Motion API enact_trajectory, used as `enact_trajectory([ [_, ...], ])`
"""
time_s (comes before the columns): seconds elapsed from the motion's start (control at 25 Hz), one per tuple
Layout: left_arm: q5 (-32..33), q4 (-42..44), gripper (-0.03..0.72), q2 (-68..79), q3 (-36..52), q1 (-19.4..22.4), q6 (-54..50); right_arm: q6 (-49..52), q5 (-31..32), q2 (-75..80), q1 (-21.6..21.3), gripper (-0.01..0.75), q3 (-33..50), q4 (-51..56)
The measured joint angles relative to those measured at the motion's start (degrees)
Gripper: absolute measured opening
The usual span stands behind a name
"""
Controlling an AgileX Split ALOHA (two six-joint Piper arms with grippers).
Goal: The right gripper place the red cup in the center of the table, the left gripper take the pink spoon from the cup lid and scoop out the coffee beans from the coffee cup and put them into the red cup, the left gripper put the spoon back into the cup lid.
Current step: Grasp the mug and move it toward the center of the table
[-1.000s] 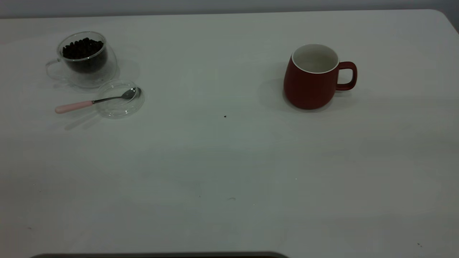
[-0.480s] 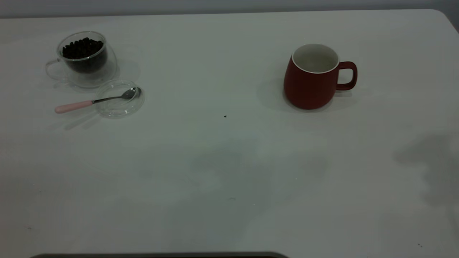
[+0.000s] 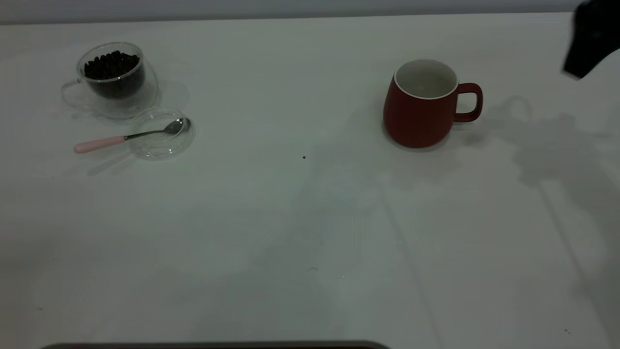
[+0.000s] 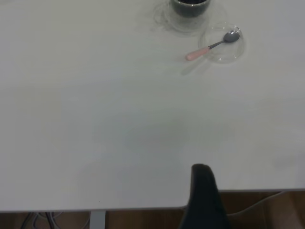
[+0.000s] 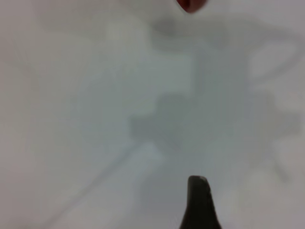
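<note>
Up at the far right edge, the right hand (image 3: 588, 41) shows only as a dark shape above the tabletop (image 3: 310, 218), well apart from the red cup (image 3: 420, 104); I cannot tell how its fingers stand, and it touches nothing. The left hand (image 4: 204, 200) is a single dark tip at the tabletop's near edge in its own wrist view, its opening also unclear.

The red cup stands upright on the right side, handle pointing right. At far left sits the coffee cup (image 3: 115, 80), filled with coffee beans (image 3: 111, 65). Just beside it lies the cup lid (image 3: 162, 134), the pink spoon (image 3: 127, 137) resting with its bowl inside and handle sticking out leftward.
</note>
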Motion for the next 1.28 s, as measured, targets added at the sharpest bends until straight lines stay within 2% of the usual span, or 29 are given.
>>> enact_trajectory([
  [0.2, 0.00, 0.00, 0.588, 0.00, 0.00, 0.00, 0.00, -4.02, -1.52, 6.37, 3.00, 0.586, -5.62, -2.19],
  [0.48, 0.00, 0.00, 0.588, 0.00, 0.00, 0.00, 0.00, -9.37, -9.46, 8.55, 6.45, 0.586, -6.15, -2.88],
  [0.72, 0.00, 0.00, 0.588, 0.00, 0.00, 0.00, 0.00, -10.83, -11.49, 10.97, 7.31, 0.586, -6.15, -2.12],
  [0.96, 0.00, 0.00, 0.588, 0.00, 0.00, 0.00, -0.18, -15.07, -12.67, 12.14, 7.95, 0.586, -6.15, 3.53],
  [1.28, 0.02, 0.00, 0.588, 0.00, 0.00, 0.00, -0.18, -17.11, -16.39, 12.95, 13.21, 0.586, -6.15, 9.46],
])
